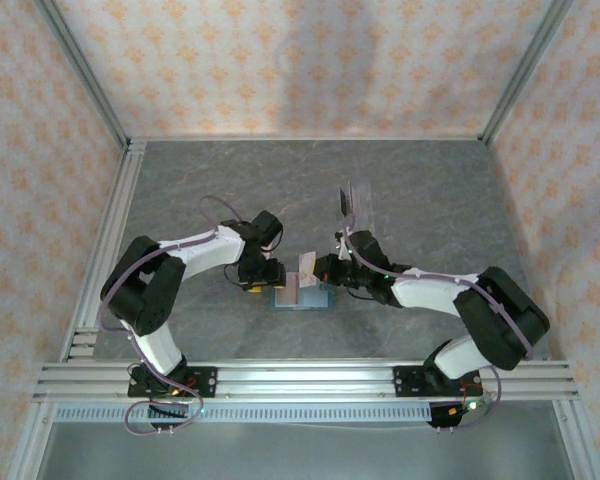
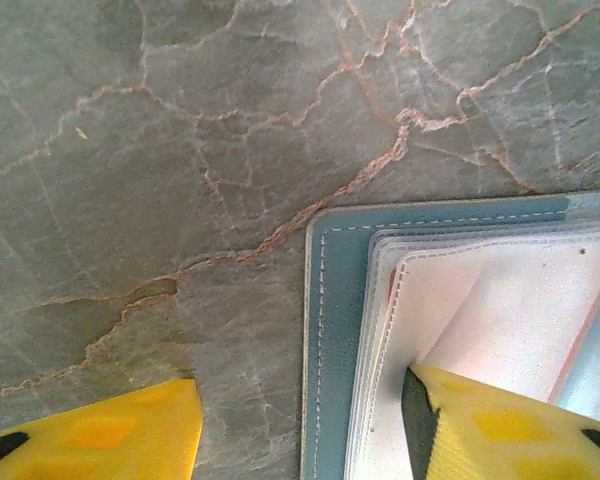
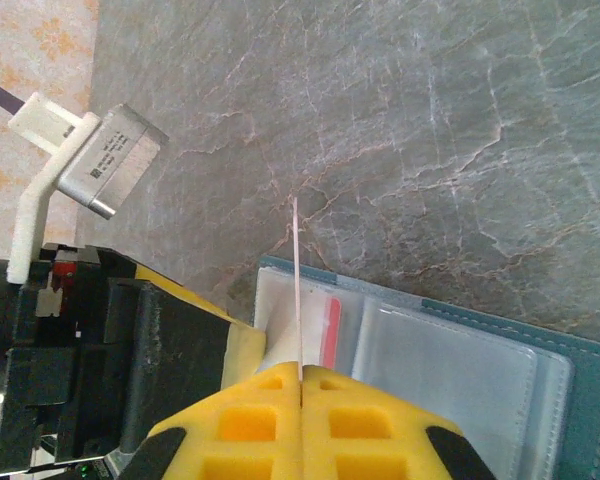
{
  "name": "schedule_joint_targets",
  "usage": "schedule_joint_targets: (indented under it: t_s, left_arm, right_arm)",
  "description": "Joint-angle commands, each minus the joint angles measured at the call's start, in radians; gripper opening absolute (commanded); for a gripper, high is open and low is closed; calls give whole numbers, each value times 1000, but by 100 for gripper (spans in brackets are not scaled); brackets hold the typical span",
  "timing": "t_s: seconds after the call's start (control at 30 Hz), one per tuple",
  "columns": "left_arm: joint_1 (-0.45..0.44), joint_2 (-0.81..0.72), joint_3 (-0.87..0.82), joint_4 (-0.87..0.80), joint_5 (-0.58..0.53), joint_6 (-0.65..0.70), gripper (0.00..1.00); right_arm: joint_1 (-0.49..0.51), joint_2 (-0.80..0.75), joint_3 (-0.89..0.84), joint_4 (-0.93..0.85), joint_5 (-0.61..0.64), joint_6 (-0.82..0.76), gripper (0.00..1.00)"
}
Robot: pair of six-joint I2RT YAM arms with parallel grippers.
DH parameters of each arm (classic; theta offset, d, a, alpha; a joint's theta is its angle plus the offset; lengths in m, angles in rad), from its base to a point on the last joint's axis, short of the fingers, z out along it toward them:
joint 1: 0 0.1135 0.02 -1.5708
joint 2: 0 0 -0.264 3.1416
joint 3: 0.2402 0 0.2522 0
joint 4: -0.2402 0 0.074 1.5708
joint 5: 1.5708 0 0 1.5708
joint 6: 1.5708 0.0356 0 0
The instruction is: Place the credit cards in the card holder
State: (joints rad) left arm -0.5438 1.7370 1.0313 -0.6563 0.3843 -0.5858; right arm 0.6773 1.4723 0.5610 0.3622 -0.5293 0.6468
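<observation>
The teal card holder (image 1: 302,300) lies open on the table between both arms, its pale pockets facing up. My right gripper (image 3: 300,378) is shut on a thin pinkish credit card (image 3: 297,285), held over the holder's (image 3: 580,370) middle. A red card (image 3: 332,330) sits in a clear pocket beside it. My left gripper (image 2: 302,385) is open and straddles the holder's (image 2: 335,330) stitched edge. One yellow finger (image 2: 490,430) is on top of a pale pocket, the other is over bare table. From above, the pink card (image 1: 302,276) is between the grippers.
A clear slotted stand (image 1: 355,205) stands behind the right gripper (image 1: 325,270). The marble-patterned table (image 1: 180,190) is walled by patterned panels, with an aluminium rail (image 1: 300,380) along the near edge. The left gripper's black body (image 3: 100,370) sits close beside the right fingers.
</observation>
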Motion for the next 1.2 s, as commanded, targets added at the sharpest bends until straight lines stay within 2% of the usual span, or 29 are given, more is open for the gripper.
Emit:
schedule_joint_targets:
  t_s: [0.0,0.53,1.17]
  left_arm:
    - [-18,29,-8,16,-6,-2,55]
    - [-18,22,-29,8,-2,12,55]
    - [-17,39,-17,-2,-4,35,54]
  right_arm:
    - [8,33,-21,120,-6,30,0]
    - [32,123,-59,233,8,71,0]
    - [51,94,-141,224,15,93,0]
